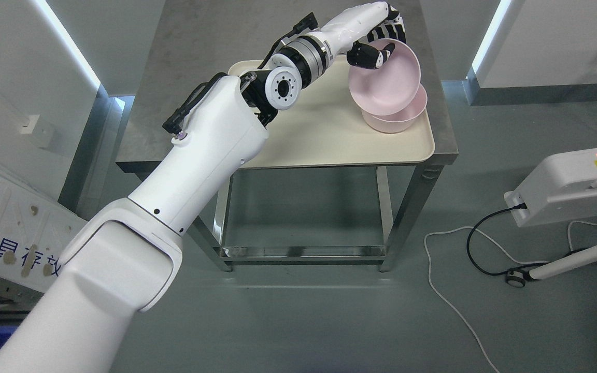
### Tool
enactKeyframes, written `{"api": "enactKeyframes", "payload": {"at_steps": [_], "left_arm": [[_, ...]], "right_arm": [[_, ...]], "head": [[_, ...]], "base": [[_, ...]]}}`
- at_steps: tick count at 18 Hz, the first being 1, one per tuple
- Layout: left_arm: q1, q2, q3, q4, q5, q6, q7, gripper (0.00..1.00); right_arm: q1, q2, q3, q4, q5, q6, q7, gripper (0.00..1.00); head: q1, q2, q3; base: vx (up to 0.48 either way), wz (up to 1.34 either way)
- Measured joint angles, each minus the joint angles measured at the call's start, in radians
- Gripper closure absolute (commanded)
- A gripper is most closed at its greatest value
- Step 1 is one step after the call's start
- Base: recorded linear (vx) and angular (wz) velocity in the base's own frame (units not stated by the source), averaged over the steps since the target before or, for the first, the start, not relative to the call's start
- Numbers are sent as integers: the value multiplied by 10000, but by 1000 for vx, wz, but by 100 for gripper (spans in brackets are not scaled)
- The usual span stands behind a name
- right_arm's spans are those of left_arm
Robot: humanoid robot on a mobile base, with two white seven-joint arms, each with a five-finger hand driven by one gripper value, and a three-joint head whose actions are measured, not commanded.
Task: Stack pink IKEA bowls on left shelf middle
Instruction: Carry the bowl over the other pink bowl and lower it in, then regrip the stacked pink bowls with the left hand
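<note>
Left hand (376, 39) fingers pinch the rim of the upper pink bowl (384, 77), tilted, resting in the lower bowl (399, 116) on the tray (324, 140) atop the desk (195, 62). Risk: thin rim grip slips, or the lower bowl drags off the tray edge.

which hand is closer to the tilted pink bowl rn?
Left. The left hand grips the far rim of the tilted pink bowl, thumb inside, holding it over the lower bowl on the tray. The right hand isn't in view.
</note>
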Motion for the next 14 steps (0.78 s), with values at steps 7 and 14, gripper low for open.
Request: {"api": "enactKeyframes", "payload": {"at_steps": [7,14], "left_arm": [[5,-12,198,330,-79,-217,-748,22],[82,-17,603,-286,1523,-493,871,0]], "right_arm": [[0,0,0,0,0,0,0,0],[-1,0,0,0,0,0,0,0]], "head": [[0,0,0],[0,0,0]], "base": [[0,0],[0,0]]}}
